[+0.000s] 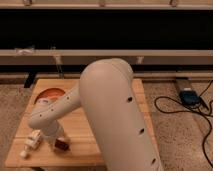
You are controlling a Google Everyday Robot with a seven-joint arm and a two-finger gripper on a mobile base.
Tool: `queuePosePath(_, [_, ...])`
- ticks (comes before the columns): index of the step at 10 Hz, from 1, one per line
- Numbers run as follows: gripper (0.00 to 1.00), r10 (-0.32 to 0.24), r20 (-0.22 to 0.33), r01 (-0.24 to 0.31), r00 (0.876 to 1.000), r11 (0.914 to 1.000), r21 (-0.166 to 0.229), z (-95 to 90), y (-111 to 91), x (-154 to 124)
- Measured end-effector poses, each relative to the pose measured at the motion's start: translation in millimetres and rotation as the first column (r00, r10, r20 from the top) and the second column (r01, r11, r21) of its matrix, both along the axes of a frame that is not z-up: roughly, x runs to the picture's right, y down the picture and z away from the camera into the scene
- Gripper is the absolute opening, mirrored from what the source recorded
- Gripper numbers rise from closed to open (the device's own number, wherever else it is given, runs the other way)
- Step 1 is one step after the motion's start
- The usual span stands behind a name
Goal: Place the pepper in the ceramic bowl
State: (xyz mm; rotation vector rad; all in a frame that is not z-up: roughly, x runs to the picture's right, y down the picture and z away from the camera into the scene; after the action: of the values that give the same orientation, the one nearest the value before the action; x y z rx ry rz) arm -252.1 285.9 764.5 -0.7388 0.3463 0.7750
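Note:
The pepper (62,145) is a small dark red piece lying on the wooden table (100,150) near its front left. The gripper (54,138) hangs at the end of my white arm (107,110), right above and just left of the pepper, and is mostly hidden by the wrist. The ceramic bowl (50,93) is orange-red and sits at the table's back left, partly covered by the arm.
A white labelled bottle (31,142) lies on the table left of the gripper, near the front left corner. A blue device (188,96) and black cables (175,107) lie on the speckled floor to the right. A dark wall with rails runs behind the table.

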Motion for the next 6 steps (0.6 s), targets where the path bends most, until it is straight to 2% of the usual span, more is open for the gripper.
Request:
queuePosePath(4, [0.07,0.039,-0.055,-0.038,0.998,0.9992,0.012,-3.1,-20,12])
queuePosePath(6, [0.0,0.072,-0.102,-0.07,0.992,0.9973,0.021,-9.7,-44,21])
